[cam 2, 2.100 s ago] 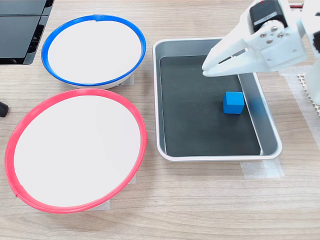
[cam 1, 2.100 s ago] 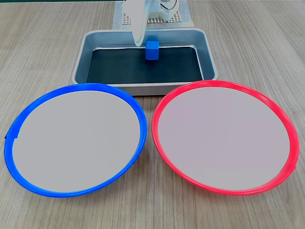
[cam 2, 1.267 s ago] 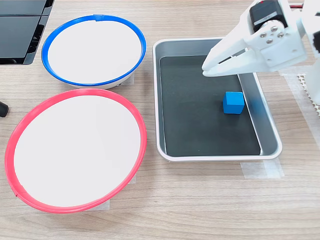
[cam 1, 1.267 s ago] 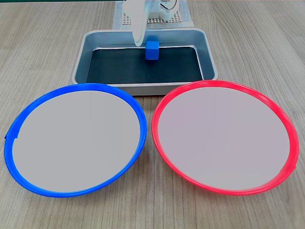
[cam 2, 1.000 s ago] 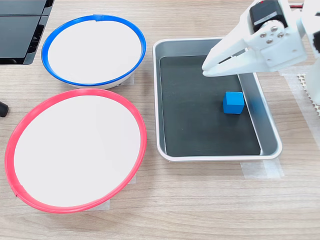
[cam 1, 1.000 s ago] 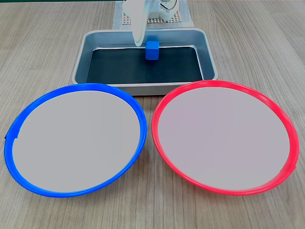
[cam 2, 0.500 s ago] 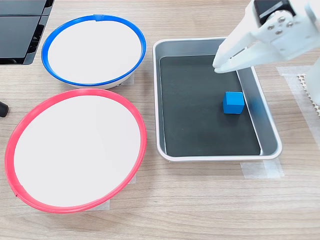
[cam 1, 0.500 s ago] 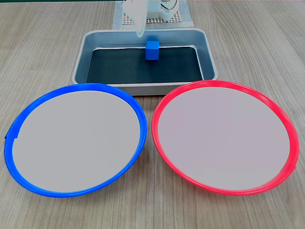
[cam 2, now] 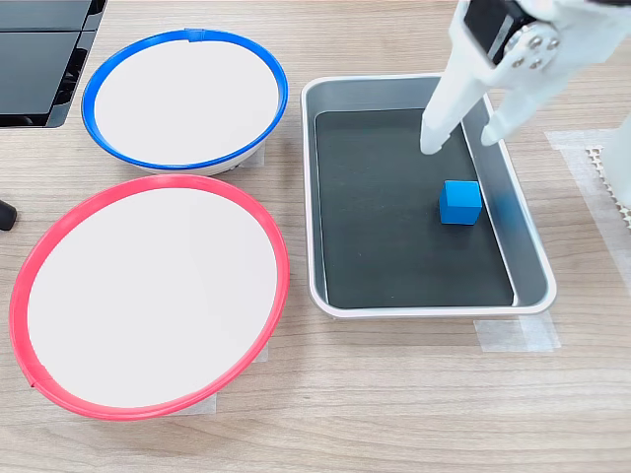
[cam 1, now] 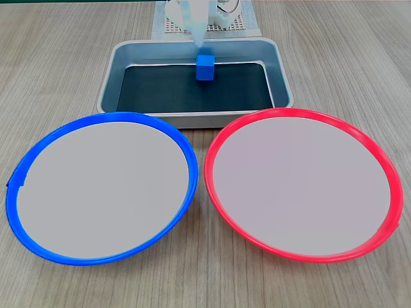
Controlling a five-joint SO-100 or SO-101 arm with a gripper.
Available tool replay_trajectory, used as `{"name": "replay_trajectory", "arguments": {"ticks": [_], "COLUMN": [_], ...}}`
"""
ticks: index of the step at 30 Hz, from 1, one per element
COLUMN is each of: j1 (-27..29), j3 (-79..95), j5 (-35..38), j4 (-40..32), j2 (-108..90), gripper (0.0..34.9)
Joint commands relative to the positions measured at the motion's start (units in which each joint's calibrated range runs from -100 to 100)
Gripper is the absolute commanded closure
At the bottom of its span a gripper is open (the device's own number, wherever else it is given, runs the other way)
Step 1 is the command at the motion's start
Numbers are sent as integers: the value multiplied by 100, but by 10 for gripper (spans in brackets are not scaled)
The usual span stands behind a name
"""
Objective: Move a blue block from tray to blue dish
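The small blue block (cam 1: 205,67) (cam 2: 460,201) rests on the dark base of the silver tray (cam 1: 192,119) (cam 2: 311,197), near the wall closest to the arm. My white gripper (cam 2: 460,143) (cam 1: 199,37) hangs open above the tray, fingertips pointing down. It is just beyond the block towards the second exterior view's top and holds nothing. One fingertip (cam 2: 431,148) is over the black base and the other is over the tray wall. The blue dish (cam 1: 103,186) (cam 2: 184,99) has nothing on its pale face and sits beside the tray.
A red-rimmed plate (cam 1: 302,183) (cam 2: 148,296) of the same size lies next to the blue dish. A white mesh pad (cam 1: 215,25) under the arm's base sits behind the tray. Black equipment (cam 2: 39,49) fills the second exterior view's top left corner.
The gripper has swung from a flat, nearly shut pose to point downward, its jaws spread apart, and has shifted closer over the block. The block has not moved.
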Motion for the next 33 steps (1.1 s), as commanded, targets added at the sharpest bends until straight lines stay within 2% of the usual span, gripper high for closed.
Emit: {"name": "replay_trajectory", "arguments": {"ticks": [1,9,21,27,28,31,33], "j1": [-126,-446,-578,-597,-597,-606,-615], "j3": [259,605,887,905,914,932,950], "j5": [29,-63,-147,-132,-127,-122,-112], "j4": [-295,-650,-1187,-1368,-1410,-1533,-1583], "j2": [224,574,762,779,787,821,838], "gripper": [163,155,154,164,173,233,293]}}
